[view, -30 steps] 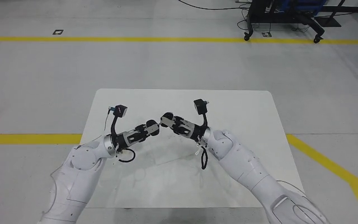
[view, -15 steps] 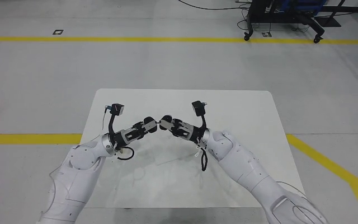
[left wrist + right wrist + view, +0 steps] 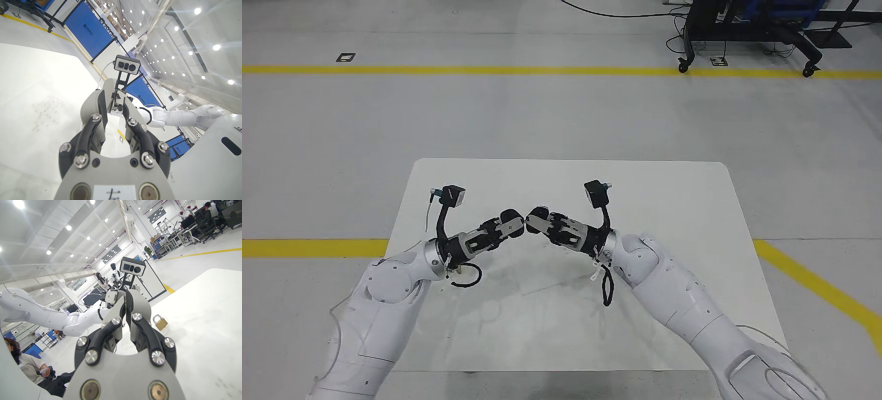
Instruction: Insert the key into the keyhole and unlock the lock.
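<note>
A brass padlock (image 3: 160,323) with a silver shackle lies on the white table (image 3: 208,313), well below my right gripper (image 3: 127,294). That gripper is shut, its black pads pressed together, and no key shows between them. My left gripper (image 3: 113,97) is open, with a clear gap between its ribbed pads. In the top view the two grippers meet tip to tip above the table's middle, the left gripper (image 3: 513,219) facing the right gripper (image 3: 535,216). The padlock is hidden there beneath them.
The white table (image 3: 662,200) is bare around the arms, with faint scuff marks (image 3: 47,108) on its top. Yellow floor lines run beyond its far and side edges. A dark wheeled rack (image 3: 752,30) stands far off on the floor.
Both arms have barely moved, keeping their tips together. My left gripper has opened a little; the right one is still shut.
</note>
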`<move>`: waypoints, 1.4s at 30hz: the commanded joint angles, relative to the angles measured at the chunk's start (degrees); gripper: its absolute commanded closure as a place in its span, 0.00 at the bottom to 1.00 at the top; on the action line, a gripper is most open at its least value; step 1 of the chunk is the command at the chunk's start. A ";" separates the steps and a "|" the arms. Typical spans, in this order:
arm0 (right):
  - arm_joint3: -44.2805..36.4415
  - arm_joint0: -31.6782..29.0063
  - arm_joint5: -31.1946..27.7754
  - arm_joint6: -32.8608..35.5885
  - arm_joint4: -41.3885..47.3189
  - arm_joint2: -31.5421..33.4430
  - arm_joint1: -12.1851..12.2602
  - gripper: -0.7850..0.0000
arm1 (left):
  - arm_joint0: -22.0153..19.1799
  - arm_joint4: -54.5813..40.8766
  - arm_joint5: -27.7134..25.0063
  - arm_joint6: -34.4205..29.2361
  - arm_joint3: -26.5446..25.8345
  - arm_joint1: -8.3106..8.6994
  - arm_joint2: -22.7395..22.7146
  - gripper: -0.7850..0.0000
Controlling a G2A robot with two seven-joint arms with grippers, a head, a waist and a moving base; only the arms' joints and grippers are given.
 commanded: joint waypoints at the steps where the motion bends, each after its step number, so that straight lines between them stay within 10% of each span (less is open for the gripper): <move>1: 0.01 -0.02 0.00 0.22 0.12 -0.01 -0.02 1.00 | 0.00 -0.03 0.08 0.05 0.01 0.05 0.05 0.82; 4: 0.11 0.02 0.00 0.54 0.37 -0.01 -0.07 1.00 | 0.00 -0.02 0.11 0.02 -0.04 0.14 0.15 1.00; 11: 0.07 0.06 0.00 1.28 0.70 -0.18 -0.23 1.00 | 0.00 0.16 0.06 0.39 -0.10 0.31 0.36 1.00; 12: 0.06 0.05 0.00 1.19 0.79 -0.12 -0.25 0.71 | 0.00 0.26 0.05 0.48 -0.12 0.33 0.38 1.00; 13: 0.03 0.00 0.00 1.05 0.91 -0.03 -0.26 0.00 | 0.01 0.38 0.05 0.58 -0.13 0.36 0.39 1.00; 42: -0.13 -0.12 0.00 1.07 1.19 0.04 -0.26 0.00 | 0.08 -4.73 0.26 1.91 0.12 0.65 -0.61 1.00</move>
